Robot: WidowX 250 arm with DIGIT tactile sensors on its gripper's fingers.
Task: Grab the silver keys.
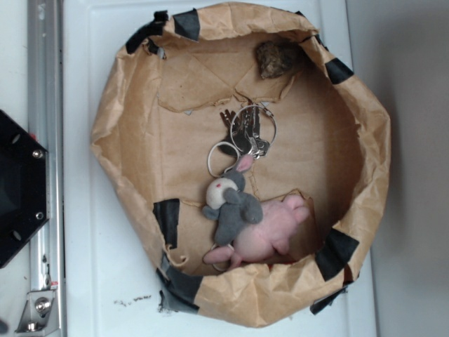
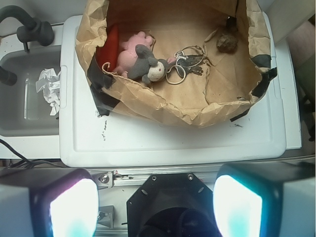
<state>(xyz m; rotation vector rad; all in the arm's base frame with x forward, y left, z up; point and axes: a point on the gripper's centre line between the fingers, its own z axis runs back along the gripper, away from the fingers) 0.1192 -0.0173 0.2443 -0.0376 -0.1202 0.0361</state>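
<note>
One paper bin [image 2: 148, 106] holds, from left in the wrist view, one pink plush [image 2: 129, 49], one grey mouse [image 2: 145, 66], the silver keys [image 2: 190, 60] mid-floor, one brown lump [image 2: 227, 42]. The claw [image 2: 155, 205] fingers stand apart, empty.

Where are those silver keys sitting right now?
In the exterior view, the silver keys lie mid-floor inside the brown paper bin, just above the grey plush mouse and below the brown lump.

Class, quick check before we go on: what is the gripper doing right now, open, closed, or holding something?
Gripper: open and empty, fingers spread wide, well back from the paper-lined bin; the silver keys lie untouched inside.
</note>
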